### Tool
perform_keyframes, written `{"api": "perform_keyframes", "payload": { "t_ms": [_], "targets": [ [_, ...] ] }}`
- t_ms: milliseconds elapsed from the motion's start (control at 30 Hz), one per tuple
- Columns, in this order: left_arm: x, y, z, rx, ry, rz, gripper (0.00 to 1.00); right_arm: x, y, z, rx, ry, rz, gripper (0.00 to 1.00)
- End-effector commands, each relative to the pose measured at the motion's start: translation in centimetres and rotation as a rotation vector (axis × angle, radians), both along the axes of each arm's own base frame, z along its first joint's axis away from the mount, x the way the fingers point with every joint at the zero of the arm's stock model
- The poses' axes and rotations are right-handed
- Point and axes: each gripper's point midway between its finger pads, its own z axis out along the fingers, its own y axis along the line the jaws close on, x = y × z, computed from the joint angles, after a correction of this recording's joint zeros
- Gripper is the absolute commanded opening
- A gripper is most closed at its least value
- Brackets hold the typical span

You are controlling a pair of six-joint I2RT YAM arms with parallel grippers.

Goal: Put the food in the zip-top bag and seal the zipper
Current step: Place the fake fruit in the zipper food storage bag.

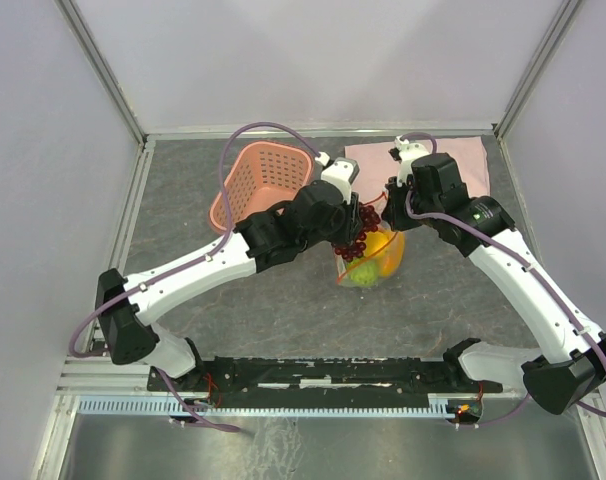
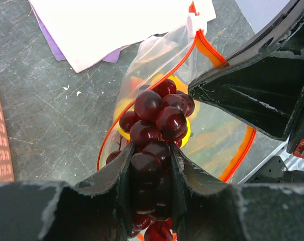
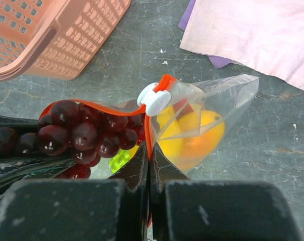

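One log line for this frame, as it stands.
left gripper: holds grapes at open mouth | right gripper: pinches zipper of zip-top bag | in bag: orange fruit, green fruit | seal: not done

One bag (image 3: 227, 100), one basket (image 3: 66, 30), one cloth (image 3: 257, 35)

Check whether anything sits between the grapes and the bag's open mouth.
Nothing visible does. The left claw holds the grapes right at the open mouth of the zip-top bag, which the right claw pinches by the zipper. The orange fruit and green fruit inside lie deeper in the bag.
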Motion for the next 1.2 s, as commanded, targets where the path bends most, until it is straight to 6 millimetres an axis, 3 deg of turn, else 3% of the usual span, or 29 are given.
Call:
{"api": "perform_keyframes", "payload": {
  "t_ms": [0, 133, 400, 567, 700, 900, 1033, 1167],
  "targets": [
    [0.0, -1.7, 2.4, -0.069, -0.023, -0.018, 0.03, 0.6, 1.1, 4.0, 0.096, -0.105, 0.019, 0.03],
    [-0.1, -2.8, 2.1, -0.067, -0.029, -0.03, 0.03, 0.5, 2.0, 4.0, 0.137, -0.093, 0.046, 0.03],
    [2.9, -2.2, 2.3, -0.045, -0.115, 0.112, 0.12, 0.3, 2.3, 3.4, 0.149, -0.075, 0.054, 0.03],
    [2.6, -2.8, 2.4, -0.054, -0.114, 0.077, 0.4, 0.3, 1.8, 3.1, 0.134, -0.076, 0.032, 0.03],
    [1.6, -2.5, 2.5, -0.068, -0.098, 0.04, 0.55, 0.7, 1.2, 3.2, 0.112, -0.097, 0.001, 0.04],
    [-0.1, -0.3, 4.6, -0.1, -0.128, 0.006, 0.74, 1.4, 0.8, 3.1, 0.07, -0.109, -0.008, 0.04],
    [-0.5, 1.7, 6.3, -0.067, -0.194, -0.011, 0.8, 2.0, 1.0, 3.2, 0.038, -0.114, 0.012, 0.03],
    [0.3, 3.9, 7.5, -0.043, -0.263, -0.006, 0.84, 2.3, 1.4, 3.3, 0.013, -0.119, 0.061, 0.03]
  ]
}}
